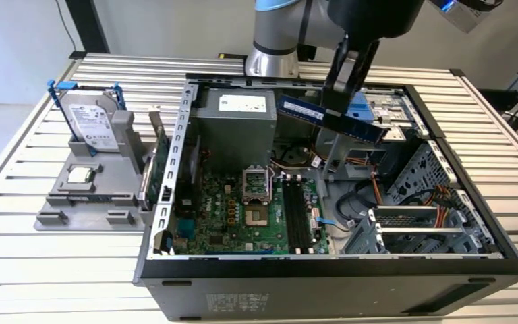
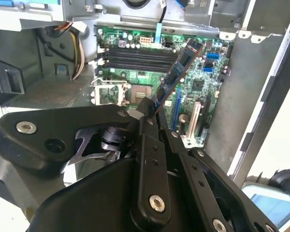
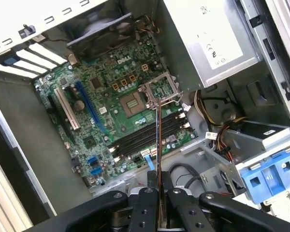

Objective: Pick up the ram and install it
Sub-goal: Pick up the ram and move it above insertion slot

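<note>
The ram (image 1: pixel 329 117) is a long dark stick with a pale label, and it hangs level above the open computer case (image 1: pixel 331 266). My gripper (image 1: pixel 336 101) comes down from above and is shut on the stick's middle. In the second wrist view the ram (image 2: pixel 181 67) juts out from the gripper (image 2: pixel 154 110) over the green motherboard (image 2: pixel 203 77). In the first wrist view the ram (image 3: pixel 158 137) appears edge-on, rising from the gripper (image 3: pixel 158 187). Below it lie the black memory slots (image 3: pixel 142 139), also seen in the exterior view (image 1: pixel 297 214). A clear gap separates the stick from the slots.
A silver hard drive with blue rails (image 1: pixel 91 121) stands in a grey fixture (image 1: pixel 83 192) at the exterior view's left, outside the case. Inside the case are the grey power supply (image 1: pixel 237 116), the processor socket (image 1: pixel 257 196), cables (image 1: pixel 394 196) and a metal drive cage (image 1: pixel 421 223).
</note>
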